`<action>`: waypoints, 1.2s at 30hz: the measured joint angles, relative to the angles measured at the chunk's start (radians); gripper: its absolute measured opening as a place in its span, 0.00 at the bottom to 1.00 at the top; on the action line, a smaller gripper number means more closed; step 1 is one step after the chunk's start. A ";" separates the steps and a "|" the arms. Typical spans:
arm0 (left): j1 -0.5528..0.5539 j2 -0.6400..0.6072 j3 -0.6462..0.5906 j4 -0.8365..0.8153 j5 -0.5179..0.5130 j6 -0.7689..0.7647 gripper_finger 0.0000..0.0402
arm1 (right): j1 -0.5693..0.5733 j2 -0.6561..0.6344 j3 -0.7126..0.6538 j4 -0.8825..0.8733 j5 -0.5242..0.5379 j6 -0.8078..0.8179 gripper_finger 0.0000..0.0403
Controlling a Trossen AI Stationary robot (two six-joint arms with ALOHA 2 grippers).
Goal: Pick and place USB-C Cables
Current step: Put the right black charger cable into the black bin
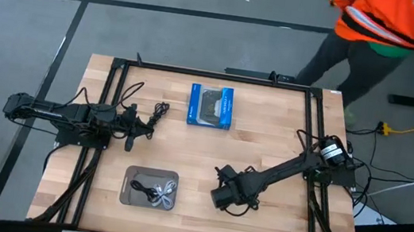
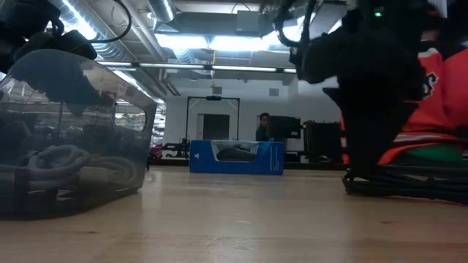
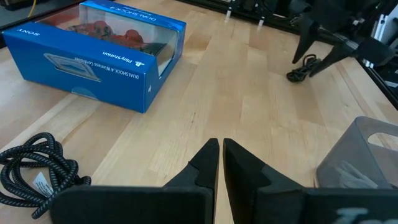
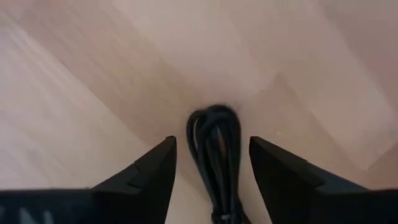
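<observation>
My right gripper is low over the table's near middle, open. Its fingers stand on either side of a black coiled USB-C cable that lies on the wood; I see no touch. The same cable shows in the left wrist view. My left gripper is shut and empty over the table's left side. Another black cable lies just beyond it, and shows braided in the left wrist view. A grey tray near the front holds black and light cables.
A blue box with a dark centre lies at the far middle of the table. A person in an orange top stands beyond the far right corner. Bare wood lies between the tray and my right gripper.
</observation>
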 joint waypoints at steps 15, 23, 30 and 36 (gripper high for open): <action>0.000 0.000 0.000 0.000 0.000 0.000 0.04 | 0.021 -0.003 -0.115 0.089 -0.063 0.103 0.23; 0.000 0.000 0.000 0.000 0.000 0.000 0.04 | 0.021 0.002 -0.014 0.107 0.093 0.028 0.08; 0.000 0.000 0.000 0.000 0.000 0.000 0.04 | 0.003 0.002 0.172 0.213 0.423 -0.247 0.08; 0.000 0.000 0.000 0.000 0.000 0.000 0.04 | -0.033 0.000 0.230 0.716 0.515 -0.751 0.08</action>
